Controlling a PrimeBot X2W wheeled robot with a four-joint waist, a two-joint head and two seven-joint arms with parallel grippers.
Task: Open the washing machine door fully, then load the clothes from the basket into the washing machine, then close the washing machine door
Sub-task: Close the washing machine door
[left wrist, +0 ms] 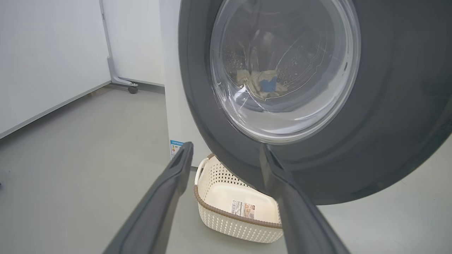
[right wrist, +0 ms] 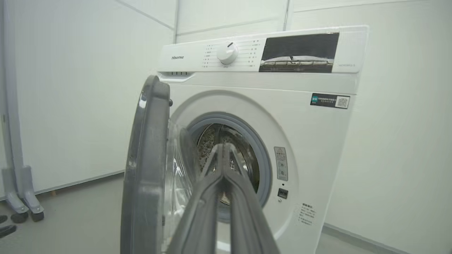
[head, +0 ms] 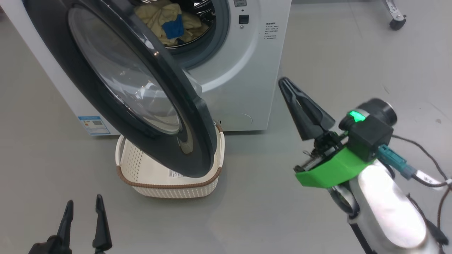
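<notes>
Loading reads as done. The basket (head: 169, 187) looks empty apart from the sticker (left wrist: 243, 208) on its bottom. It sits on the floor (head: 317, 53) at the front of the washing machine (head: 243, 70), under the lower rim of the washing machine door (head: 141, 91). The clothes (head: 169, 21) are in the drum (right wrist: 212, 141), blue patch showing. What's left is shutting the door.

The door stands swung out toward the near side, hinged on the left, free edge nearest. The right end effector (head: 284, 84) is clenched on nothing, in the air to the right of the free edge, on the door's inner side. The left end effector (head: 84, 201) is released, low at near left, facing the door's outer face.

How I'd do it:
- The push has to come from the outer face, so the left arm takes it, or the right goes round the free edge.
- Contact the black ring (head: 197, 134) near the free edge, not the glass bowl (head: 120, 70): more leverage, less slip.
- Follow the arc, no straight shove.
- Get the right end effector out of the swing path.
- Check that no cloth hangs over the gasket (right wrist: 264, 155).
- Press at the free edge until it catches.

Can't tell whether the rim clears the basket.
</notes>
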